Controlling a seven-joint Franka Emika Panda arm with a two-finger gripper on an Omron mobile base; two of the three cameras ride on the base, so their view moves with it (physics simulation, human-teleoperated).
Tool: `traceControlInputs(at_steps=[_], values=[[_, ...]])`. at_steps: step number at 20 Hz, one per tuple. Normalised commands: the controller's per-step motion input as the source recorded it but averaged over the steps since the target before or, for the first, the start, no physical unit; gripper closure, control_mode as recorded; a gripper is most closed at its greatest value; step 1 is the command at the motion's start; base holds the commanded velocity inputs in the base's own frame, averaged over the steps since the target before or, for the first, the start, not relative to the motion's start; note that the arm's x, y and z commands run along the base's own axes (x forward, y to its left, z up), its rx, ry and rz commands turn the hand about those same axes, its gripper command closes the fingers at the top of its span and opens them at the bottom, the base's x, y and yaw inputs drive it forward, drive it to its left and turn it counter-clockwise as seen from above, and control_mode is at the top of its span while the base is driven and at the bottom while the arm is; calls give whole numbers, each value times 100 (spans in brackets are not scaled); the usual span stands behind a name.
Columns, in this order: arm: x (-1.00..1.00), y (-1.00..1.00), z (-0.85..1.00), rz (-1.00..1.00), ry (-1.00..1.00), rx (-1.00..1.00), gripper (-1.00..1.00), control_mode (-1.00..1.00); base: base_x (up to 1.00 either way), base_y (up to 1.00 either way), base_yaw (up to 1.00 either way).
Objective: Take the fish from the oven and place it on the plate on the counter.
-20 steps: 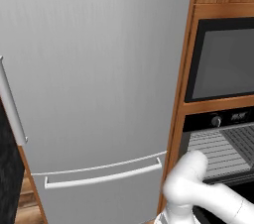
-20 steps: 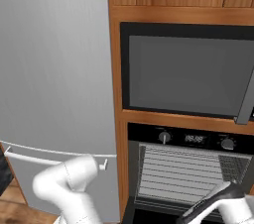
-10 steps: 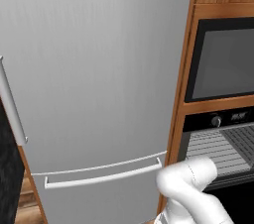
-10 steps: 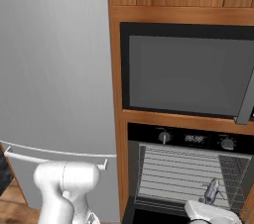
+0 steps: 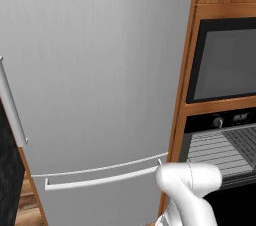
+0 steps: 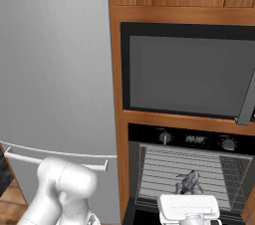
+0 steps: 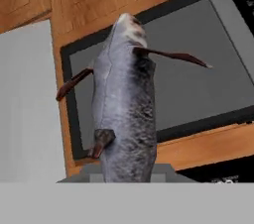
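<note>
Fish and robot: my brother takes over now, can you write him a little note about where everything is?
Pincer: shut on the fish, which stands up from it in the hand view.
Fish in the right base view: lifted in front of the oven, above the white hand.
Done: fish grabbed and out of the oven.
Left: carry it to the plate on the counter, set it down, let go.

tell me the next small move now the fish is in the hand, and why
Probably draw the hand back from the oven, keeping its grip. The fish sticks up from the hand, apparently held, but in the right base view it sits right in front of the oven's ribbed front, and no plate is in sight yet.
</note>
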Motion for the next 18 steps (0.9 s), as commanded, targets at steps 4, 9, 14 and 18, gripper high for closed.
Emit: traceControlInputs(at_steps=[4, 9, 14, 18], values=[[-49, 81, 100, 0, -62, -6, 100, -100, 0, 0, 0], [-40, 86, 100, 0, -45, -2, 100, -100, 0, 0, 0], [-10, 79, 100, 0, -14, 0, 100, -100, 0, 0, 0], [0, 66, 100, -7, 14, 0, 100, -100, 0, 0, 0]])
